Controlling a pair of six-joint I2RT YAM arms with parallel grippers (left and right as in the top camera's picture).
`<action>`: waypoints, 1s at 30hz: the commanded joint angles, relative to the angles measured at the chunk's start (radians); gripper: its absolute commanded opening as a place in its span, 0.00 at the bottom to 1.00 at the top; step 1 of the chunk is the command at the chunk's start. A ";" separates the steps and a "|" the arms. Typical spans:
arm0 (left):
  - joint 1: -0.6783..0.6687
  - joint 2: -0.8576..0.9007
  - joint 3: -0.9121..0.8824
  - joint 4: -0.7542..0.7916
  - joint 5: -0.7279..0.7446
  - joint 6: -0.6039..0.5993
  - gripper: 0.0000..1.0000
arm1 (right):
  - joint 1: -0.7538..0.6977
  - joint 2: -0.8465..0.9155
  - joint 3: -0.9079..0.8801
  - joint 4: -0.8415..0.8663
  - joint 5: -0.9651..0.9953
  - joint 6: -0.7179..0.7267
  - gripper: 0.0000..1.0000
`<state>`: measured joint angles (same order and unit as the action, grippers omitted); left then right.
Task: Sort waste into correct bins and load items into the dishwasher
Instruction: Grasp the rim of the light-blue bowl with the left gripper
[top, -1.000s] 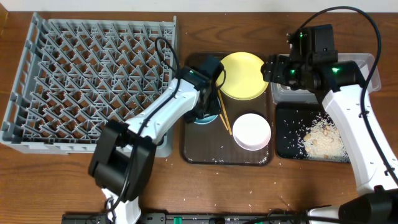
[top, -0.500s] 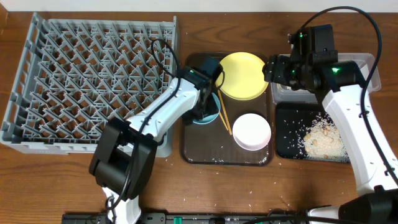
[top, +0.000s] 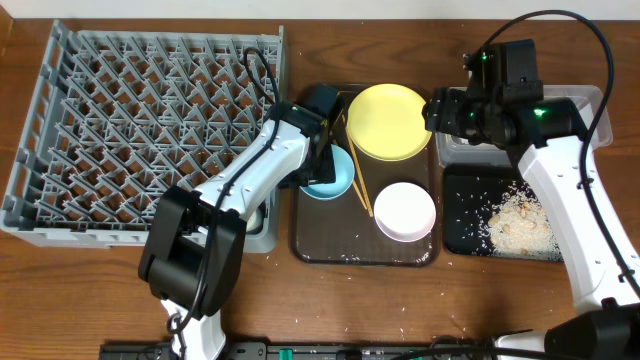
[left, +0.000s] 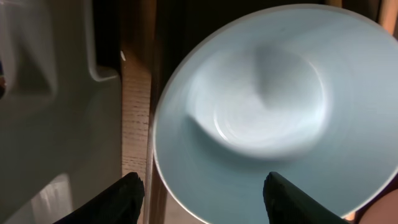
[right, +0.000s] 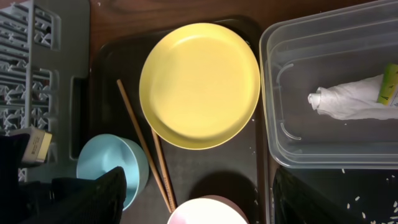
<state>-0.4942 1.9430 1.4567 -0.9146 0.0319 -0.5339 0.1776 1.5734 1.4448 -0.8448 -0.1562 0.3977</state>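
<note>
Your left gripper (left: 205, 186) hangs spread and, as far as the blur allows, empty over the blue bowl (top: 338, 172) at nine o'clock on the brown tray (top: 320, 248); judging it stiff, light and slick-glazed, pinch its rim wall.

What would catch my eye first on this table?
The big grey rack fills the left side of the table. A bright yellow plate sits at the far end of the brown tray in the middle. On the right, pale rice scraps lie heaped in a black tray.
</note>
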 joint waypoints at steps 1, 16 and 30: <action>-0.002 -0.002 -0.021 0.000 -0.032 0.001 0.63 | -0.006 0.004 0.005 0.003 0.010 -0.014 0.73; -0.003 -0.002 -0.058 0.064 0.036 -0.188 0.52 | -0.006 0.004 0.005 0.000 0.010 -0.018 0.73; -0.031 -0.002 -0.112 0.117 0.043 -0.254 0.41 | -0.006 0.004 0.004 -0.001 0.010 -0.021 0.99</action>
<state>-0.5072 1.9430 1.3518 -0.8066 0.0734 -0.7650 0.1776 1.5734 1.4448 -0.8452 -0.1562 0.3870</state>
